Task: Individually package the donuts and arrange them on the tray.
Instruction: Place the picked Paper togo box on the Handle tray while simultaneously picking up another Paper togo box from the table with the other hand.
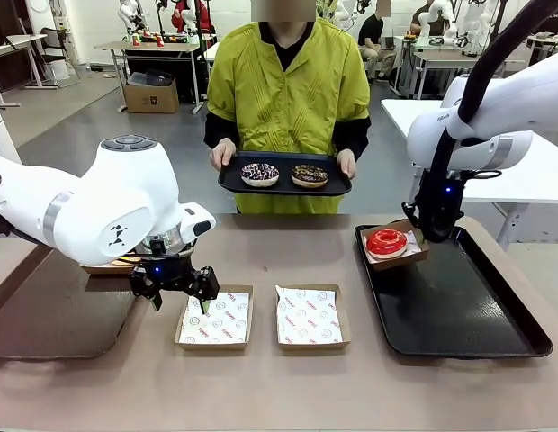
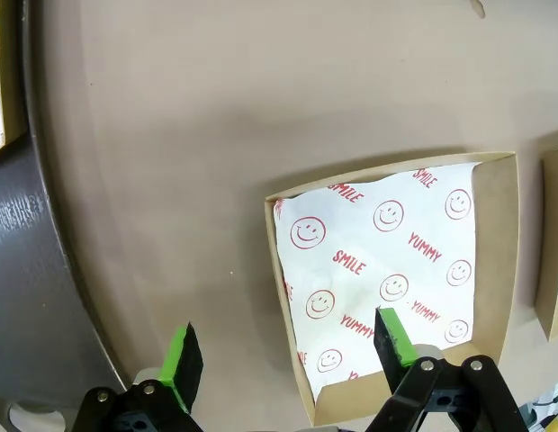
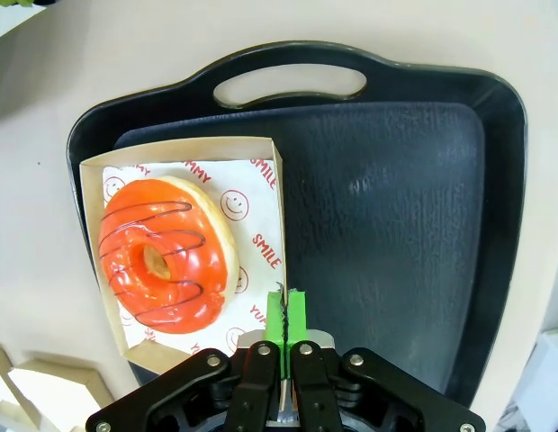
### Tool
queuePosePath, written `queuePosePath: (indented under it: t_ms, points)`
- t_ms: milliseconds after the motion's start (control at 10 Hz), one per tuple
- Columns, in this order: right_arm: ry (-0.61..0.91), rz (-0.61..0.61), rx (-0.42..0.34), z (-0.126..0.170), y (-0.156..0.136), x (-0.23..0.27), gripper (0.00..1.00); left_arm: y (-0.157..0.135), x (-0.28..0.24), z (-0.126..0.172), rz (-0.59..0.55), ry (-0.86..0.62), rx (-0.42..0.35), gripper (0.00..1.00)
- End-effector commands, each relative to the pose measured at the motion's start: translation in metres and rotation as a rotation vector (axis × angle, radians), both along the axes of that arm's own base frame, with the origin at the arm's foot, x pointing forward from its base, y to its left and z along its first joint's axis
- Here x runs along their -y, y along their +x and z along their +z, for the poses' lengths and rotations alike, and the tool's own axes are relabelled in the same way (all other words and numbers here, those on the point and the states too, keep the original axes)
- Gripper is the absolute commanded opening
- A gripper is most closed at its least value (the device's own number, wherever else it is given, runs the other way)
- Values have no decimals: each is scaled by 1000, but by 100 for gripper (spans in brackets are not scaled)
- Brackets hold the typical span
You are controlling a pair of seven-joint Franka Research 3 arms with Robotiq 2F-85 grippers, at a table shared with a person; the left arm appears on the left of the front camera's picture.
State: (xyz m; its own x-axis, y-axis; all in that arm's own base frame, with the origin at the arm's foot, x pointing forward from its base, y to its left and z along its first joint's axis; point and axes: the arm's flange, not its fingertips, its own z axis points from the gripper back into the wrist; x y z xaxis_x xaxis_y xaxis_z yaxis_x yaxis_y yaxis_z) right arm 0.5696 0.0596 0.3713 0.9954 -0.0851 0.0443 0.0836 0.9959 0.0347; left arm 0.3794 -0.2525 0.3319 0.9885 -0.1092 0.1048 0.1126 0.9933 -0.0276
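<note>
Right, your left hand (image 1: 180,301) hangs with its green pads spread wide and nothing between them; one pad is over the smooth tan tabletop (image 2: 216,108), the other over the crinkled white paper of a shallow cardboard box (image 2: 495,234) printed with red smileys. A second lined box (image 1: 308,317) lies just beside it. Your right hand (image 3: 286,310) has its pads pressed flat together, right at the wall of a third box (image 3: 94,171); you cannot tell whether they nip that wall. In that box sits the glossy red-iced donut (image 3: 162,256), a ring with thin dark squiggles, at the handle end of the textured black plastic tray (image 3: 396,207). Across the tabletop, a person holds a smaller black tray (image 1: 284,186) carrying the dark sprinkled donut (image 1: 259,174) and the brown chocolate donut (image 1: 310,175), side by side.
</note>
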Motion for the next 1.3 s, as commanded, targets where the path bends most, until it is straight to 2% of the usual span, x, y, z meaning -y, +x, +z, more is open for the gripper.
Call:
queuePosePath:
  t_ms: [0,200,300,400,500,600,700,1200]
  points:
    - [14,-25,13,-1,7,-4,1,7,2,-2,1,-26,-4,100]
    - [18,-11,15,-2,7,-4,1,11,1,-4,15,-27,-11,100]
    - [20,-2,15,-3,7,-4,61,13,1,-5,16,-40,-18,40]
    - [25,-3,14,-3,7,-3,61,14,1,-5,18,-41,-26,40]
    - [29,-4,13,-3,7,-2,100,14,2,-5,18,-40,-29,0]
    - [31,-5,13,-3,7,-2,64,15,1,-5,20,-38,-30,35]
    - [33,-5,14,-3,7,-2,100,15,1,-4,23,-38,-31,0]
    - [54,-4,16,-1,4,4,100,18,2,-5,27,-32,-52,0]
